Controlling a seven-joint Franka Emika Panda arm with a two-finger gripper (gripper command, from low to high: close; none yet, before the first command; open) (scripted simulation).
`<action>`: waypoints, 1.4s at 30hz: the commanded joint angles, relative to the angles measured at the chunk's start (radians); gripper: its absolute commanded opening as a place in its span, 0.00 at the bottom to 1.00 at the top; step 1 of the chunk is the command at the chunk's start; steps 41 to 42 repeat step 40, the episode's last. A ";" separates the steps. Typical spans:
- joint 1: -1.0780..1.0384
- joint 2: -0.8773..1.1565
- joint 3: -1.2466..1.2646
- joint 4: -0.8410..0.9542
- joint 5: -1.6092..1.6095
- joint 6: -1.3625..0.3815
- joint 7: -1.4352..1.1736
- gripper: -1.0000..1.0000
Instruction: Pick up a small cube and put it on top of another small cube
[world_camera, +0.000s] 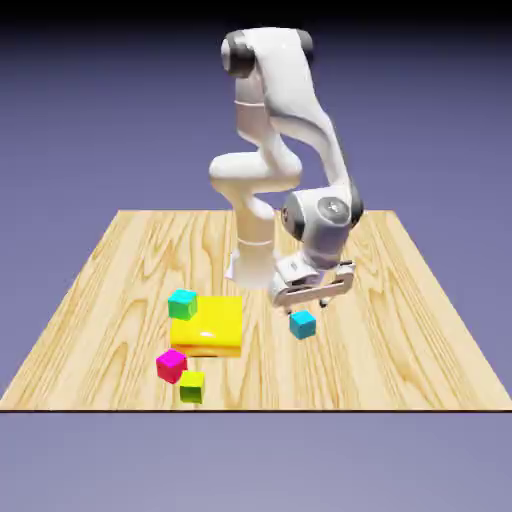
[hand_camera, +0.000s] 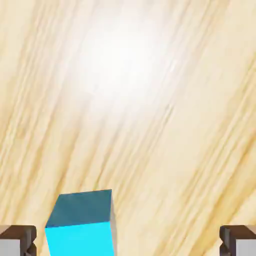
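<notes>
The robot's hand (world_camera: 308, 308) hangs over the desk (world_camera: 400, 340) right of the middle of the frame in the exterior view, its fingers spread apart with nothing between them in that view. Near the fingertips, slightly lower in the frame, the blue cube (world_camera: 303, 325) sits on the desk. In the hand view the cube shows at the bottom edge, left of the middle, nearer the left finger than the right one, which stands well apart from it. In the lower left of the exterior view lies a yellow block (world_camera: 208, 328), wide and flat, with a cyan cube (world_camera: 182, 305) at its upper left corner. Below the block, a magenta cube (world_camera: 171, 366) rests on the desk, and just beside it, lower in the frame, is a small yellow cube (world_camera: 192, 387).
</notes>
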 joint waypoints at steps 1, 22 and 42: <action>0.008 0.036 0.012 0.011 -0.005 -0.041 0.003 0.50; -0.149 0.159 -0.170 0.283 -0.036 -0.184 -0.154 0.00; -0.339 0.326 -0.385 0.553 -0.075 -0.264 -0.331 1.00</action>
